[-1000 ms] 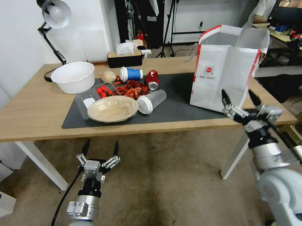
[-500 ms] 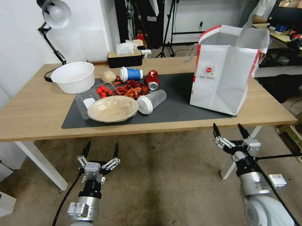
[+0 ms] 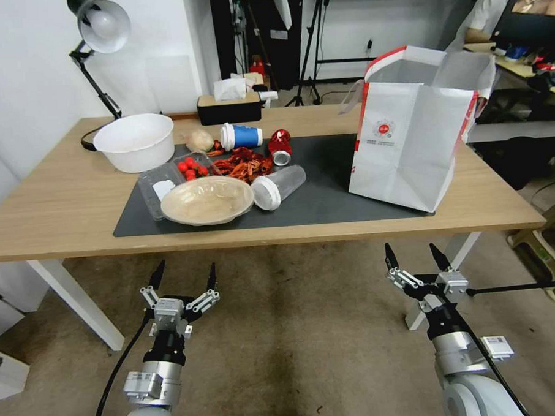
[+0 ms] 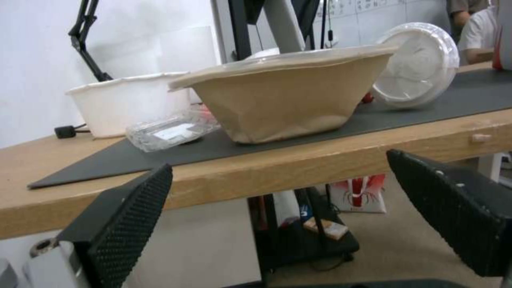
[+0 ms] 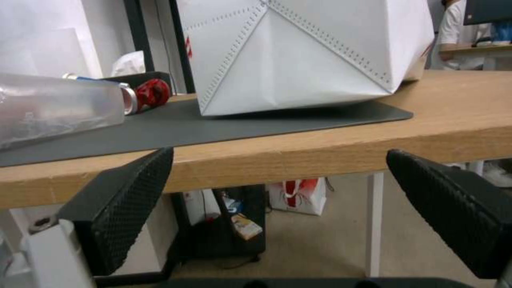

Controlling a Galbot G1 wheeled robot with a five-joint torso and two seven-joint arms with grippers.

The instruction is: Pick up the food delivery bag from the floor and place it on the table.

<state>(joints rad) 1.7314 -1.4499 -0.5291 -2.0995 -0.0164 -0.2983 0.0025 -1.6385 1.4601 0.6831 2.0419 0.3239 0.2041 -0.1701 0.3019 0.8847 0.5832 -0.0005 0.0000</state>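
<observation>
Setting: carpeted floor (image 3: 295, 330), brownish-grey and stained, below a light-wood table (image 3: 56, 205) with white legs.
Right gripper (image 3: 416, 258): jaws spread wide, nothing between them; held low above the floor, in front of the table's near edge, below and apart from the bag.
Left gripper (image 3: 183, 271): jaws likewise spread wide and empty; held low before the table edge, under the tan bowl.
Bag (image 3: 409, 128): white with red trim and a round red logo; stands upright and open on the table's right part, base partly on the dark mat (image 3: 332, 193), partly on bare wood. In the right wrist view its folded base (image 5: 299, 60) sits above the table edge.
Mat contents: tan bowl (image 3: 206, 200), clear tub (image 3: 278, 186) on its side, red food (image 3: 243, 163), blue cup (image 3: 240, 136) on its side, red can (image 3: 280, 146), clear tray (image 3: 160, 182).
Table rear: white bowl (image 3: 135, 142), black tissue box (image 3: 229, 107), desk lamp (image 3: 98, 32) at the left corner.
</observation>
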